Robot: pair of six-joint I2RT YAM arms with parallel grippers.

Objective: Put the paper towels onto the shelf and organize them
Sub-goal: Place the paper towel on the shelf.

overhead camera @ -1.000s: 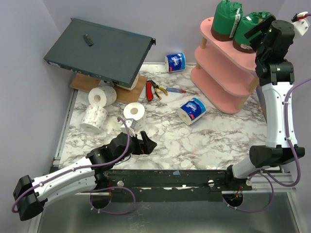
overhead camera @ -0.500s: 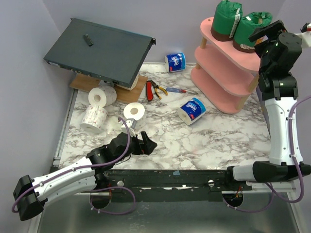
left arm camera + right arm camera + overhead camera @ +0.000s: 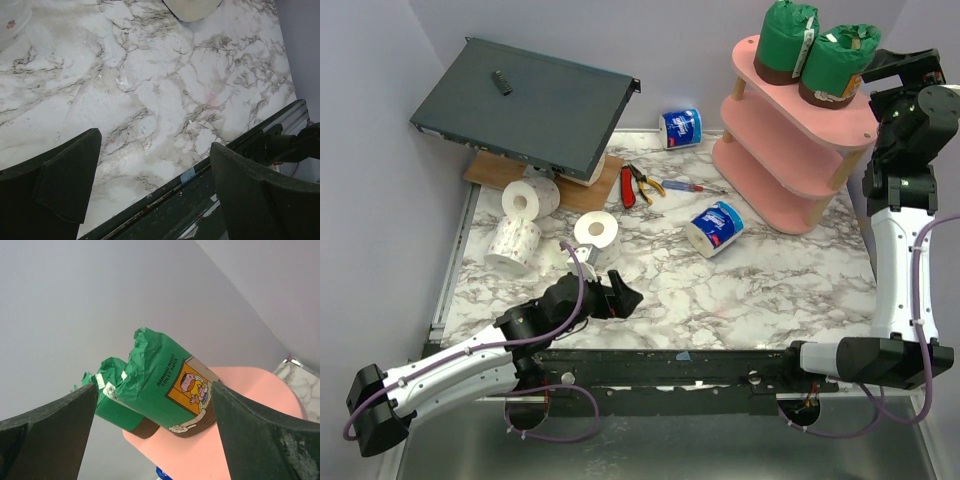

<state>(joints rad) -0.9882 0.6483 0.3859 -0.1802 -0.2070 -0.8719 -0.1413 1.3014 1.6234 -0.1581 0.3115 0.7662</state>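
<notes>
Now right claw [image 3: 876, 72] sits open, empty, beside green rolls [image 3: 832, 66] on shelf [image 3: 782, 132] top: retreat straight back without nudging them; left claw [image 3: 621, 298] open, idle.

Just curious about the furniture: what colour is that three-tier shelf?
The shelf is pink, clearest in the top external view.

The left gripper [image 3: 155, 147] hangs low over a white marble-patterned counter [image 3: 150, 85], its two dark jaws spread wide at the bottom corners with only bare stone between them. At the top edge the curved rim of a white roll [image 3: 192, 7] pokes into view; a second roll [image 3: 11, 20], printed with a small pink motif, fills the top left corner. A black rail [image 3: 165, 200] borders the counter's edge, with a scrap of blue tape [image 3: 188, 175] on it. A lilac wall [image 3: 305, 45] rises at right.
</notes>
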